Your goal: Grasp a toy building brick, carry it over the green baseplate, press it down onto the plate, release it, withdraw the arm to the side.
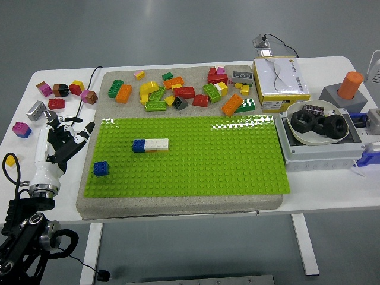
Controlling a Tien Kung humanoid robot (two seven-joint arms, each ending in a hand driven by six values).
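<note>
The green baseplate (214,160) lies on a beige mat in the middle of the table. A blue and white brick row (150,145) is stuck on its left part. A single blue brick (101,168) sits at the plate's left edge. Several loose bricks (184,92) in red, yellow, green and orange lie on the mat behind the plate. My left hand (62,142) hovers over the table just left of the mat, fingers spread and holding nothing. It is a short way from the blue brick. The right arm is out of view.
More loose bricks (59,95) lie at the table's far left. A yellow and white box (280,83), a bowl of black rings (317,122) on a grey case, and an orange cylinder (350,85) stand at the right.
</note>
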